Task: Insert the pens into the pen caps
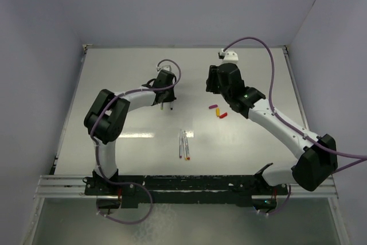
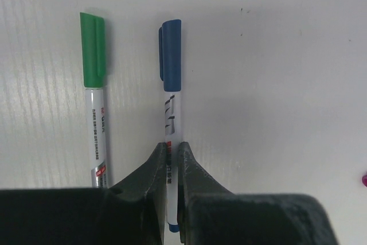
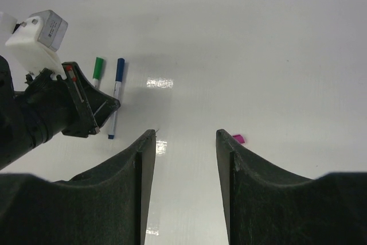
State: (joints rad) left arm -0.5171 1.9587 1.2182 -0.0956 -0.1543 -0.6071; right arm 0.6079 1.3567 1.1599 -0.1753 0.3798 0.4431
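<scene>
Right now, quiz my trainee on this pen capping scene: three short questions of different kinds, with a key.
1. True or false: the left gripper is shut on the thin white pen with the blue cap.
2. Multiple choice: the right gripper holds A) a red cap, B) a pen, C) nothing.
3. Fill in: the second white capped pen, lying beside the gripped one, wears a ____ cap.
Key: 1 true; 2 C; 3 green.
</scene>
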